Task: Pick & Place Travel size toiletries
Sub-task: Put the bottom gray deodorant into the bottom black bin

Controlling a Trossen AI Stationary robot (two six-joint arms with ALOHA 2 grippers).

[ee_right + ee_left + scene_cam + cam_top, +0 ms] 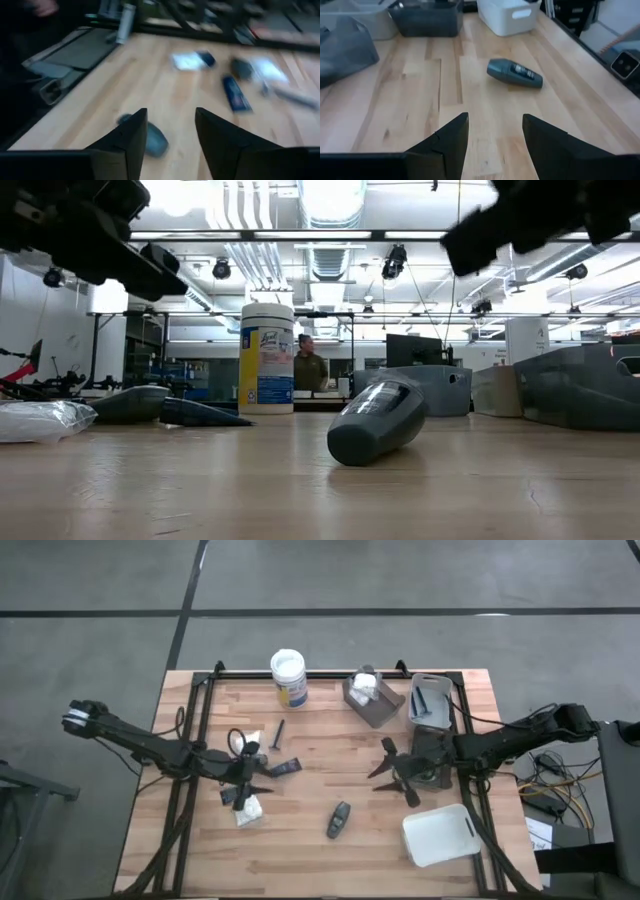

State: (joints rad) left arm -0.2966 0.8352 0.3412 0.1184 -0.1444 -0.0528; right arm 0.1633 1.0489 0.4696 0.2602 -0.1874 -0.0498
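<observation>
Here, spread right tool [395, 772] – over planked wood table [330, 740] – smooth oval bottle [339, 819] nearby.

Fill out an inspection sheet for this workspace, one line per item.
Surface: wooden table with bare planks at the near middle.
Job's things: dark grey bottle lying on its side, alone; white packet, blue tube and a thin dark stick lie on the left half.
Clutter: white-lidded jar upright at the far edge; grey trays far right; white tray near right.
Grippers: left gripper over the left cluster, jaws open, empty; right gripper above the table's right half, jaws apart, empty.
Cables: loose wires off the table's right side.
Surroundings: a person stands far behind the table.
</observation>
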